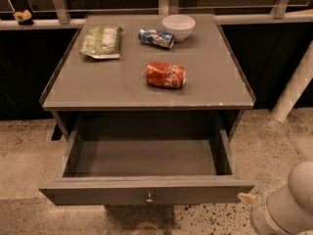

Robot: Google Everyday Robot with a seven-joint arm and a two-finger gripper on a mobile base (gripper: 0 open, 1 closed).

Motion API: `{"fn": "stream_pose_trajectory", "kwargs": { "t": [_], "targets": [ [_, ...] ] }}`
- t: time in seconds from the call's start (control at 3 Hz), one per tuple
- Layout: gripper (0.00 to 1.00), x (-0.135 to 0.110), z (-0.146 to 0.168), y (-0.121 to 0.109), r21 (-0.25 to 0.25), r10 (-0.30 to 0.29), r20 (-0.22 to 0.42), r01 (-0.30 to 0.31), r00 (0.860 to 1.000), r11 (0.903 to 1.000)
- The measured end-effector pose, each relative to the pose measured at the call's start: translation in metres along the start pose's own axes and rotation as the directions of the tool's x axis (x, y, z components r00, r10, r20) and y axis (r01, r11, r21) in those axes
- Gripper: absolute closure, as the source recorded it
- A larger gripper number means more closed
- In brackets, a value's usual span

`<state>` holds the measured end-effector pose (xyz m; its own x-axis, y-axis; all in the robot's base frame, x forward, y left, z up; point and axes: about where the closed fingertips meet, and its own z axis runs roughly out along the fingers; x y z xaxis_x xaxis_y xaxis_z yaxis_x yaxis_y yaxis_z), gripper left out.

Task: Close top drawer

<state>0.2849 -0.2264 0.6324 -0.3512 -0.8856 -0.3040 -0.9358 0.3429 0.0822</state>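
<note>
The top drawer point(146, 192) of the grey cabinet is pulled far out toward me. Its inside is empty, and its flat front panel carries one small round metal knob point(149, 197). My gripper point(247, 198) shows only partly at the bottom right, on the end of the white arm point(286, 204). It sits just beside the right end of the drawer's front panel, at about the same height. Whether it touches the panel cannot be told.
On the cabinet top point(122, 89) lie a red can point(166, 75) on its side, a blue can point(155, 37), a white bowl point(178, 26) and a green snack bag point(101, 40). A white post point(296, 89) stands at the right. The floor is speckled.
</note>
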Motion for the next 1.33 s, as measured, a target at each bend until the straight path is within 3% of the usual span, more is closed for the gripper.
{"fn": "stream_pose_trajectory", "kwargs": {
  "t": [0.33,0.67,1.0,1.33],
  "targets": [
    [0.0,-0.009,0.031,-0.006,-0.044,-0.019,-0.014,0.019,1.0,0.9988],
    [0.0,-0.012,0.045,-0.027,-0.001,0.032,-0.022,-0.032,0.999,0.9995],
    [0.0,-0.007,0.043,-0.061,0.095,0.16,0.013,-0.161,0.987,0.9824],
    [0.0,-0.007,0.029,-0.098,0.18,0.242,0.064,-0.25,0.968,0.9513]
  ]
}}
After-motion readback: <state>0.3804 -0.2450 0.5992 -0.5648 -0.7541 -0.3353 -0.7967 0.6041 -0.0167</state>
